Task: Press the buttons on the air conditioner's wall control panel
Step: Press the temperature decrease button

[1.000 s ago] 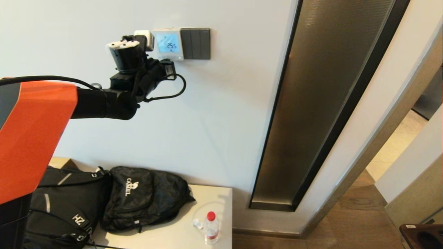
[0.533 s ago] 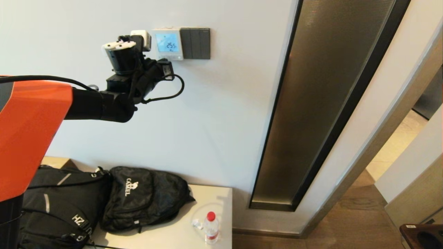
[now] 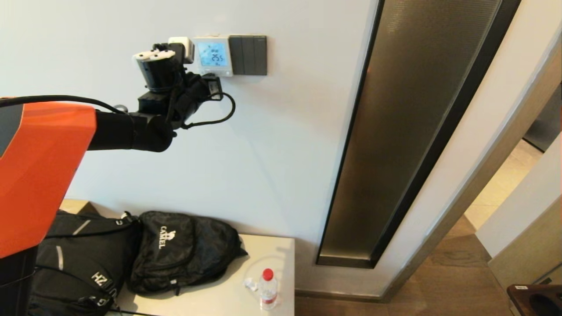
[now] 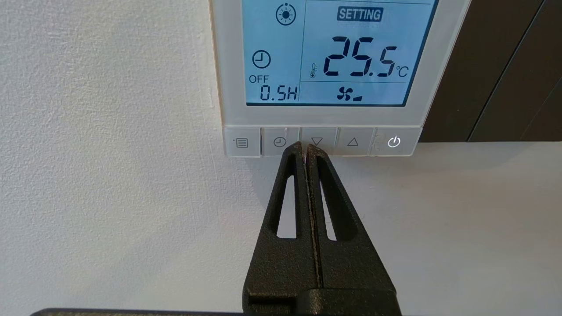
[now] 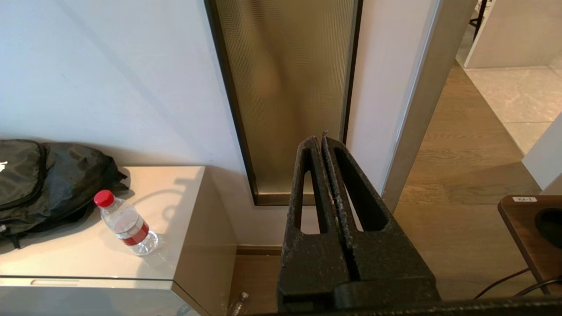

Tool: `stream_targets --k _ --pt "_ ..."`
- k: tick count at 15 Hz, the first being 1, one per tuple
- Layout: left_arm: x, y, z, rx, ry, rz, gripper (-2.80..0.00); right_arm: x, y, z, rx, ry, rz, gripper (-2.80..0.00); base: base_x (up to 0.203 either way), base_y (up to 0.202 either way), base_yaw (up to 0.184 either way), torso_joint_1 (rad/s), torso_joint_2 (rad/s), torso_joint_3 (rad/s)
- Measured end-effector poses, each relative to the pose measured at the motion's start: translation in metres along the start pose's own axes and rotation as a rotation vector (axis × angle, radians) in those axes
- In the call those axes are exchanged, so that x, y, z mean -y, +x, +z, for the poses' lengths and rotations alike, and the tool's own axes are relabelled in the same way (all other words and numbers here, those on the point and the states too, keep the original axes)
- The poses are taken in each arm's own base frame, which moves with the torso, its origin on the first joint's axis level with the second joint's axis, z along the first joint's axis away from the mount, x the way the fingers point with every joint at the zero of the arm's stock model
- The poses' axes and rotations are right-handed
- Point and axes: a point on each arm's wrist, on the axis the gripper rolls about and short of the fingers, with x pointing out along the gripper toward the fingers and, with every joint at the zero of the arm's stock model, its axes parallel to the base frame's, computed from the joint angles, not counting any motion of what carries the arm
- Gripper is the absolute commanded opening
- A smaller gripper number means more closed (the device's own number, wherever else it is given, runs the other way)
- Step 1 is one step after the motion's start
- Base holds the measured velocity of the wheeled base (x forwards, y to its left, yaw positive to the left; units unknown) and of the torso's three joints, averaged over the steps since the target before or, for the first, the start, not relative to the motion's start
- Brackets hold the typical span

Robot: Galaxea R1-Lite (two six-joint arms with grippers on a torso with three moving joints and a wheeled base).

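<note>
The air conditioner's wall control panel (image 4: 322,116) looks like smooth white plastic with a glossy screen; beside it the wall (image 4: 109,131) is matt, faintly grainy. The left gripper (image 4: 304,151) is rough black.

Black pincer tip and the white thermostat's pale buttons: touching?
Cannot tell. In the left wrist view the shut left gripper overlaps the buttons; depth is unclear.
</note>
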Motion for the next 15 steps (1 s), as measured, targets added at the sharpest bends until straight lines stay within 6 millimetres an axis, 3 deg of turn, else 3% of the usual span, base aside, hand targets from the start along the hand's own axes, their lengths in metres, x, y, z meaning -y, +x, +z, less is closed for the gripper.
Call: stream_targets --k 7,15 --pt "-0.001 -0.004 -0.005 0.000 0.000 0.005 -2.80 0.000 0.000 0.000 0.000 0.000 0.000 -2.80 0.000 0.000 0.000 0.000 0.00 0.000" --pt "-0.001 -0.010 0.003 0.010 -0.001 0.002 -2.80 0.000 0.000 0.000 0.000 0.000 0.000 -2.80 0.000 0.000 0.000 0.000 0.00 0.000"
